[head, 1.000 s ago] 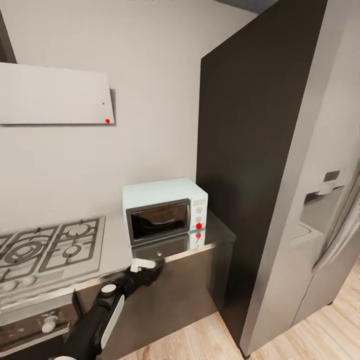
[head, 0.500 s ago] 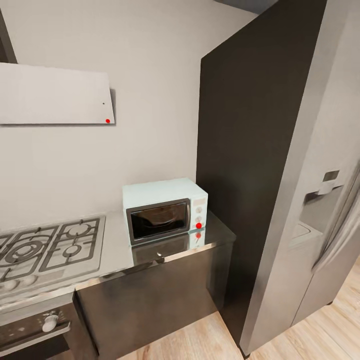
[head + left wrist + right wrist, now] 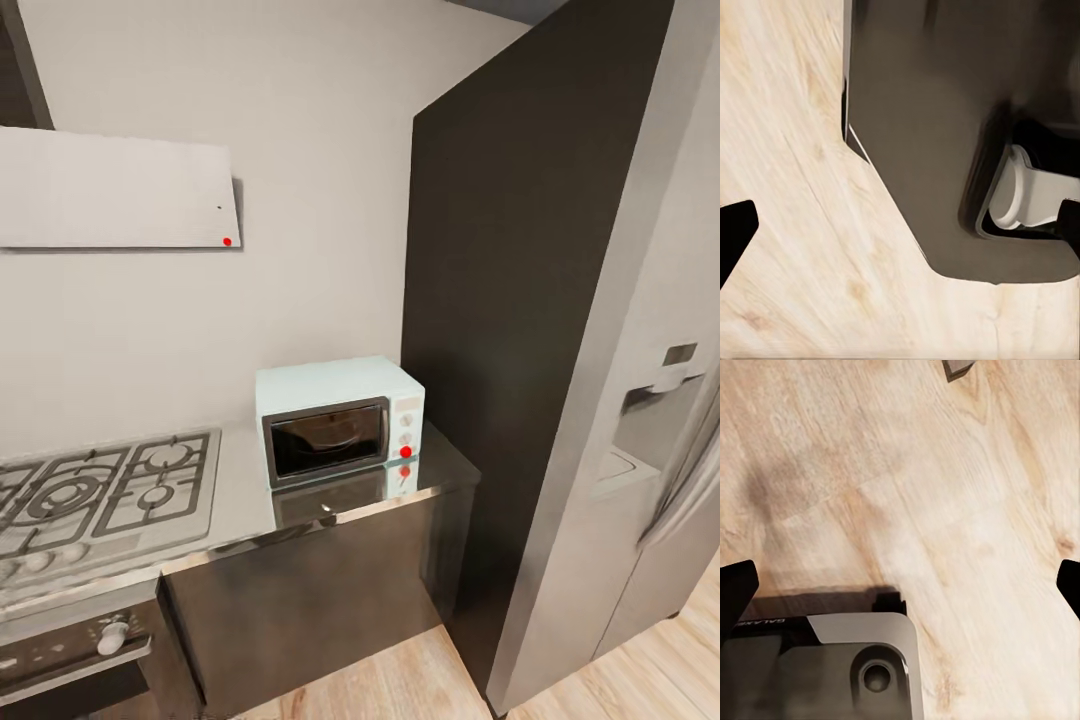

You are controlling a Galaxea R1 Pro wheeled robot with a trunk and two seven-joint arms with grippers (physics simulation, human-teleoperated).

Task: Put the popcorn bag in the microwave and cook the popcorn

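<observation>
- On the countertop [image 3: 240, 490], against the dark tall panel [image 3: 500, 300], sits the microwave [image 3: 340, 420]; door shut, red indicator lit at the lower corner of its knob panel. Gas hob [image 3: 100, 495] lies beside it along the same worktop.
- Popcorn bag: cannot be located from these views; no sack on the visible stretch of worktop.
- Left gripper [image 3: 900, 225]: dark fingertips at opposite edges of the left wrist view, so jaws wide, nothing between them. Beyond the jaws: wood floor [image 3: 802, 225] and a dark cabinet or base form.
- Right gripper [image 3: 900, 585]: likewise spread wide and empty; beyond the jaws lie plank floor and the grey robot base [image 3: 832, 667].
- Judgement: both arms hang low, aimed at the floor, well apart from the worktop. The task appears to be at its search or approach stage.
- Risk 1: raising an arm from below could strike the countertop edge or the cabinet fronts.
- Risk 2: with the bag unlocated, driving closer may leave the robot badly placed for the pick.
- Risk 3: the closed door must be opened first; a wide jaw could brush the knobs.
</observation>
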